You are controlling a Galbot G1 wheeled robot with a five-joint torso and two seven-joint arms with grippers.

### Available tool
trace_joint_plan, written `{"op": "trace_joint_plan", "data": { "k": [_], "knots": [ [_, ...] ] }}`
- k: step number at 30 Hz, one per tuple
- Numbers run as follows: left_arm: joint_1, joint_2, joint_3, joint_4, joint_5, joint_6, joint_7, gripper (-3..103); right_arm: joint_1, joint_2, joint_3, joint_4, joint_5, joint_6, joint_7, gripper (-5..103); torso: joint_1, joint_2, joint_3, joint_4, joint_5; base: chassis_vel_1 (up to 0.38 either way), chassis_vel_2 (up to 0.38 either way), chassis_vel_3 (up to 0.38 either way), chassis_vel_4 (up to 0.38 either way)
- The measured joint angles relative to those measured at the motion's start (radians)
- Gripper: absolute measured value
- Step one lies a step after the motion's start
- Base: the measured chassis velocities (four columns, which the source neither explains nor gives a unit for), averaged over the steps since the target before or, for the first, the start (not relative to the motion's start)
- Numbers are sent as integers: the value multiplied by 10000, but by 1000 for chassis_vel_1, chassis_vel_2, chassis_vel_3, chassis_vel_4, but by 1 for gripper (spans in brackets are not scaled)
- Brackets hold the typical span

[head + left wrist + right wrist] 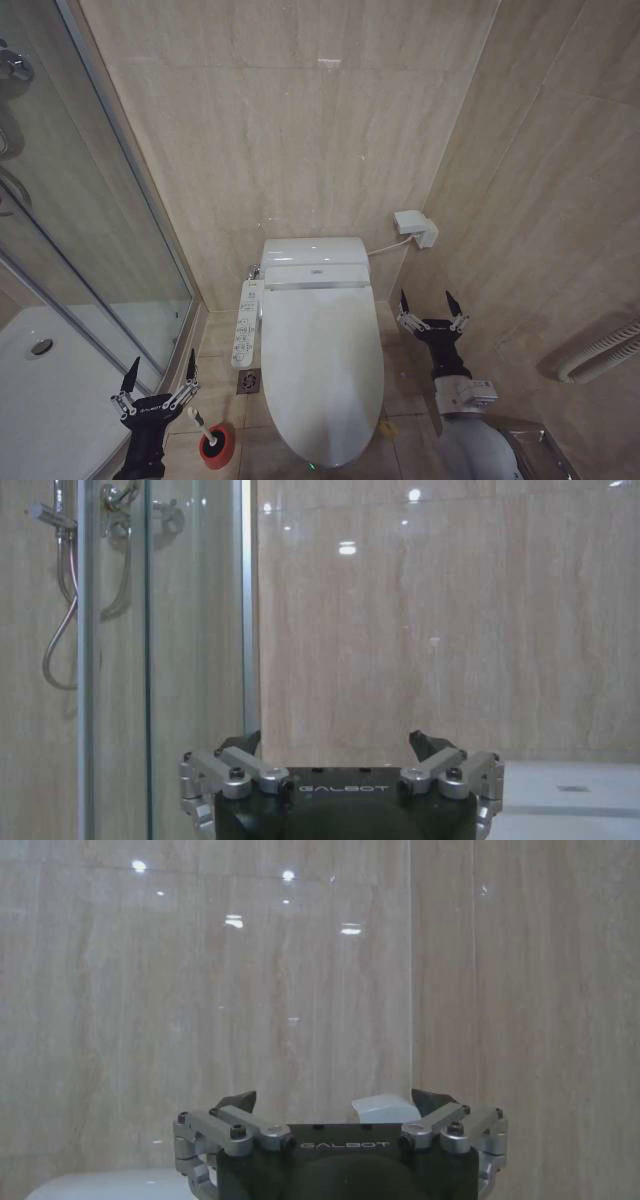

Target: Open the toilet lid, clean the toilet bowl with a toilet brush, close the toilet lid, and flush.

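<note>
The toilet lid (320, 360) is a glossy white oval, lying down flat over the toilet bowl, which is hidden under it. The toilet brush (207, 433) stands in a small round red cup (217, 446) on the floor left of the toilet. My left gripper (160, 378) is open, held up beside the brush and just above it. My right gripper (429, 307) is open to the right of the toilet, level with the back end of the lid. In the wrist views the left gripper (335, 742) and the right gripper (335, 1101) both stand open facing the wall.
A long white control panel (246, 323) runs along the toilet's left side. A glass shower screen (110, 240) and white shower tray (40, 380) fill the left. A floor drain (249, 381) lies by the toilet. A white wall box (415, 228) and a rail (600, 355) are on the right.
</note>
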Motion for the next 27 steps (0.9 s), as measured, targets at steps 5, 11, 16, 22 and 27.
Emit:
{"op": "trace_joint_plan", "data": {
  "k": [5,11,16,22,27],
  "knots": [
    [0,0,0,0,0,0,0,97,0,0,0,0,0,0,0,100,0,0,0,0,0,0,0,0,0],
    [0,0,0,0,0,0,0,97,0,0,0,0,0,0,0,100,0,0,0,0,0,0,0,0,0],
    [0,0,0,0,0,0,0,97,0,0,0,1,0,0,0,100,0,0,0,0,0,0,0,0,0],
    [0,0,0,0,0,0,0,97,0,0,0,0,0,0,0,100,0,-2,0,0,0,0,0,0,0],
    [0,0,0,0,0,0,0,97,0,0,0,0,0,0,0,100,0,-2,0,0,0,0,0,0,0]
  ]
}}
